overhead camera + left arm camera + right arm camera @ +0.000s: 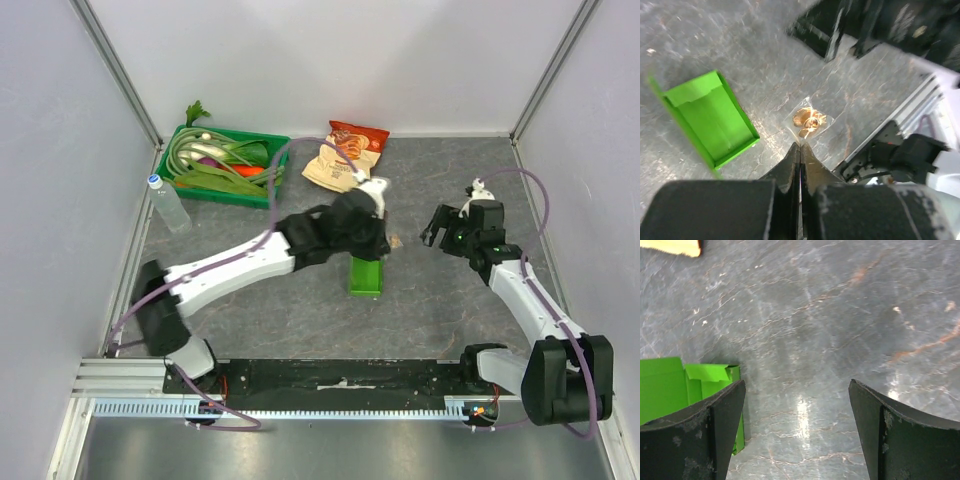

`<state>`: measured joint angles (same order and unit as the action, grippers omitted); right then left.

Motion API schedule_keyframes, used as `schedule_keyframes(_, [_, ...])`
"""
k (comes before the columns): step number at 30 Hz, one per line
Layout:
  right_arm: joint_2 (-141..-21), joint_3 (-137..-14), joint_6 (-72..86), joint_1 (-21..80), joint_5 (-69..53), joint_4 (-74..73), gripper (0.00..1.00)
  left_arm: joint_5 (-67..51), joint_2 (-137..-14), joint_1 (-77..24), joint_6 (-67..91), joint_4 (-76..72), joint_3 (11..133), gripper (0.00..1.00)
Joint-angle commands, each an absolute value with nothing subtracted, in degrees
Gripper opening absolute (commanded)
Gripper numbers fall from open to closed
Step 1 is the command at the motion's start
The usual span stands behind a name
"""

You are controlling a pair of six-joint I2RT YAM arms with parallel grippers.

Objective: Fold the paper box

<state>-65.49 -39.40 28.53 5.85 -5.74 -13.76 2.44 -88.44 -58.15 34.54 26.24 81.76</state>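
**Green box lay open between the arms**

The paper box (365, 277) lay mid-table, its far end hidden from above by the left wrist. The left gripper (800, 148) was pressed closed on a packet's corner. Its camera showed the clear packet (810, 120) of gold trinkets, a speck from above. The right gripper (797, 390) gaped wide. A snack bag (345, 155) and vegetable tray (225, 165) sat well back.

We stretch our left arm (240, 265) diagonally from its base at the near left, white forearm leading to a black wrist bent downward near the middle of the workspace. Our left gripper (800, 149) points down with its two fingers pressed together, no gap at the tips and a clear packet's corner between them. Our right arm (525, 290) rises from its base at the near right and angles inward. Our right gripper (797, 386) faces down with its fingers (720, 415) spread wide and holds nothing. Our two grippers are close together.
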Motion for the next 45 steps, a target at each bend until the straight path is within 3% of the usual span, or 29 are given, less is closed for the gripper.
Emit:
schedule_keyframes(1, [-63.9, -41.9, 28.1, 1.3, -9.6, -16.3, 0.92, 5.4, -102.2, -60.6, 29.1, 34.3, 90.2, 0.02])
schedule_keyframes(6, [-69.2, -42.6, 24.7, 0.8, -18.8, -15.7, 0.92, 14.8, -109.5, -62.3, 26.5, 41.6, 94.4, 0.02])
schedule_keyframes(13, [-74.0, -39.2, 28.6, 3.3, -23.6, -7.9, 0.94, 15.5, -114.1, -62.3, 26.1, 42.4, 93.1, 0.05])
schedule_keyframes(16, [-78.6, -39.8, 29.4, 5.4, -24.2, -6.3, 0.94, 17.5, -115.2, -62.2, 25.8, 43.8, 94.2, 0.25])
schedule_keyframes(17, [-79.9, -40.4, 29.5, 6.8, -24.9, -6.0, 0.94, 18.3, -115.0, -62.2, 25.8, 43.9, 94.5, 0.39])
schedule_keyframes(20, [-83.5, -38.7, 32.9, 8.6, -29.3, -2.0, 0.89, 19.3, -110.7, -62.2, 26.0, 44.0, 94.3, 0.52])
schedule_keyframes(23, [-83.5, -34.8, 36.9, 14.0, -27.6, 2.7, 0.84, 13.1, -101.3, -62.4, 25.0, 41.8, 93.3, 0.55])
schedule_keyframes(29, [-81.5, -26.0, 46.0, 22.1, -25.9, 12.9, 0.66, 3.0, -81.4, -62.4, 24.9, 33.9, 82.9, 0.57])
schedule_keyframes(34, [-83.0, -22.0, 61.5, 35.6, -19.4, 29.8, 0.53, 13.1, -69.6, -61.2, 27.4, 33.3, 72.6, 0.56])
schedule_keyframes(37, [-83.8, -24.1, 66.1, 44.6, -15.9, 37.0, 0.55, 14.5, -61.8, -57.3, 33.5, 33.1, 63.4, 0.56])
schedule_keyframes(40, [-85.0, -26.7, 66.9, 46.6, -19.3, 37.7, 0.61, 13.6, -52.9, -52.7, 39.3, 30.9, 52.3, 0.56])
schedule_keyframes(43, [-78.1, -26.0, 61.6, 43.1, -16.5, 24.3, 0.65, 12.1, -45.9, -48.2, 42.6, 30.1, 44.0, 0.56])
schedule_keyframes(45, [-73.0, -29.6, 48.6, 41.8, -12.9, 4.0, 0.68, 9.4, -43.5, -45.9, 44.3, 29.5, 39.9, 0.55])
